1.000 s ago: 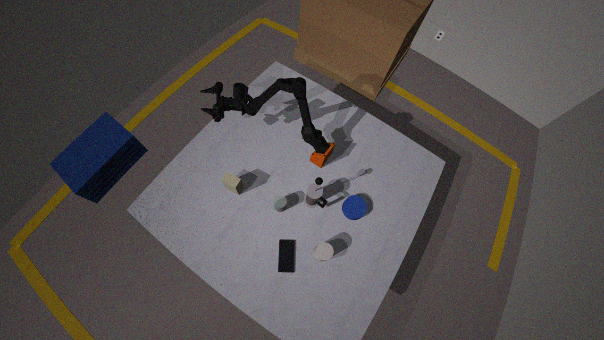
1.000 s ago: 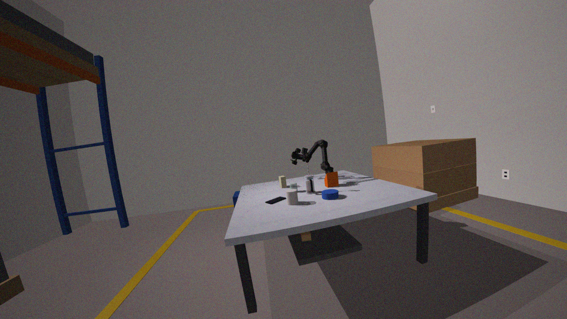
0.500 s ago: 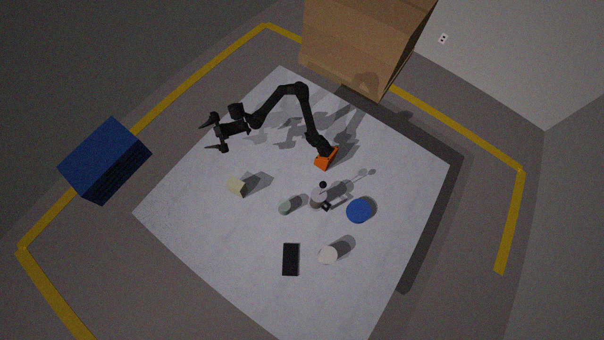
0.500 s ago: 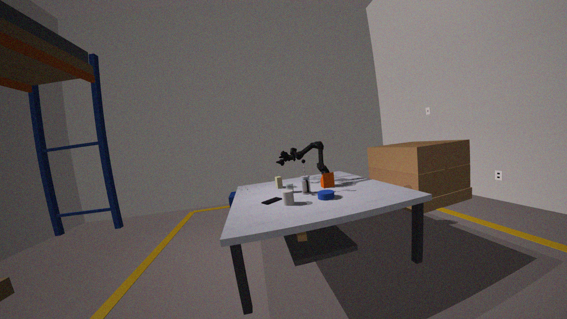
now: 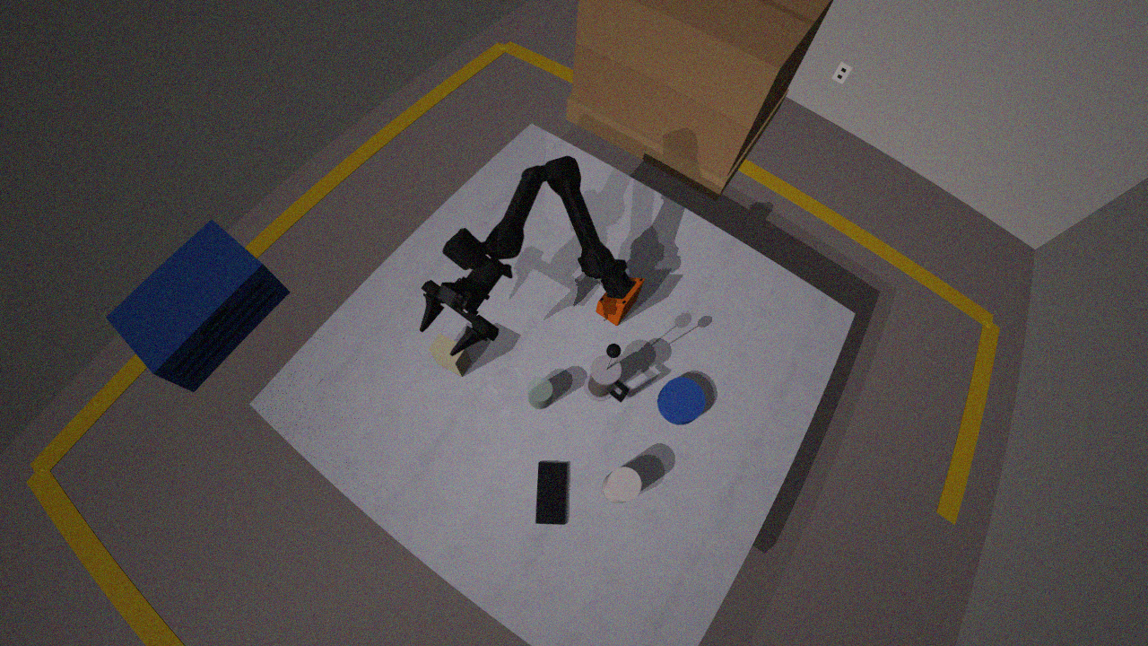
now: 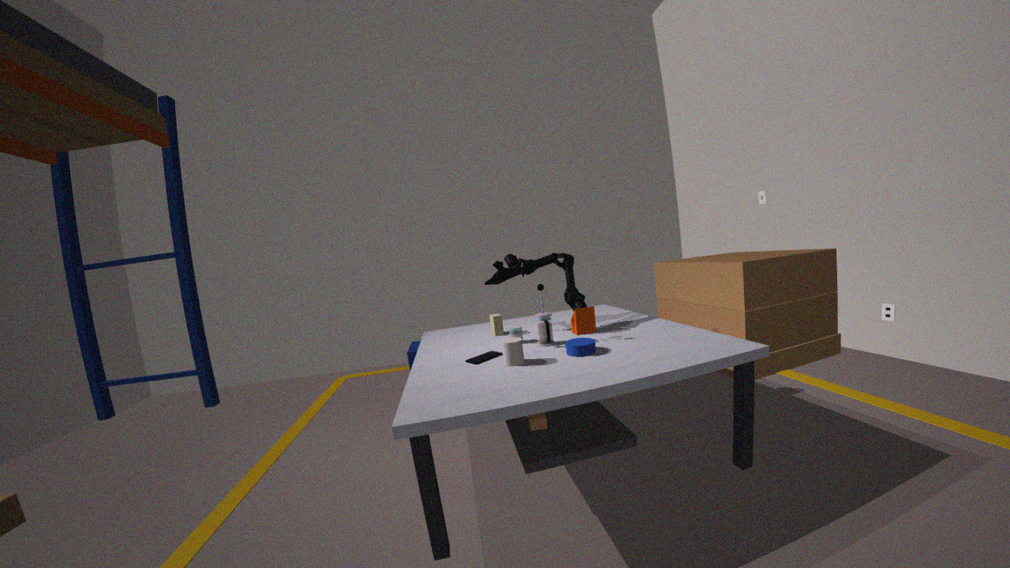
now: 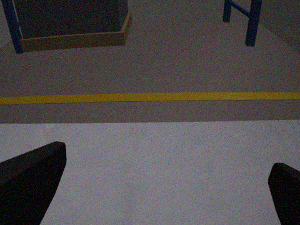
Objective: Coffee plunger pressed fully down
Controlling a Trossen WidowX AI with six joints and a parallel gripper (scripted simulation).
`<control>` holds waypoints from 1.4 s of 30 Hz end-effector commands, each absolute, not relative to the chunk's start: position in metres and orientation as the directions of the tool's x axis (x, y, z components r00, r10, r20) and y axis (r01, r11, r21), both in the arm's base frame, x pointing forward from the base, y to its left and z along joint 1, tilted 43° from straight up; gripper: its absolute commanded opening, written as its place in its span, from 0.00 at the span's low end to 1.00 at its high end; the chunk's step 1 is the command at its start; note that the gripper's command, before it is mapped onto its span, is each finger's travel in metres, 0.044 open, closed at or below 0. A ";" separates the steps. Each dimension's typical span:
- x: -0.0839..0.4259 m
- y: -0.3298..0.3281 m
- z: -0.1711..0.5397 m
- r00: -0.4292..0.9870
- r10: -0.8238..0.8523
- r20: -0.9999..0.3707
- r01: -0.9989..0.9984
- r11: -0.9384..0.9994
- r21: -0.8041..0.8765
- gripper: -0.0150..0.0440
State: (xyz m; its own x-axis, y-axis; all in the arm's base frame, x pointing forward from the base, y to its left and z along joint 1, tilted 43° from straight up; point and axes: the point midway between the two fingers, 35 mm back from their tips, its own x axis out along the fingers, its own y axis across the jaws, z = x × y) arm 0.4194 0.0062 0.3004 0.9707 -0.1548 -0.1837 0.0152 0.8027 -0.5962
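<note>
The coffee press [image 5: 603,380] [image 6: 544,331] stands upright on the table. It is a grey cylinder with a dark handle at its side. Its plunger is up: the black knob [image 5: 613,350] [image 6: 540,287] sits on a thin rod high above the lid. My gripper [image 5: 437,342] [image 6: 487,283] [image 7: 171,164] is open and empty. It hangs above the table, to the left of the press in the top and exterior views and away from the knob. The press is not in the wrist view.
A pale yellow block [image 5: 447,353] [image 6: 496,324] stands below my gripper. A greenish cylinder [image 5: 540,392] is just left of the press. A blue disc [image 5: 681,399] [image 6: 580,346], a whitish cylinder [image 5: 621,484] [image 6: 513,352] and a black slab [image 5: 552,492] [image 6: 484,358] are also on the table.
</note>
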 end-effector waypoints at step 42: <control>0.174 0.206 0.103 0.798 -0.064 -0.599 -0.412 0.668 -0.620 1.00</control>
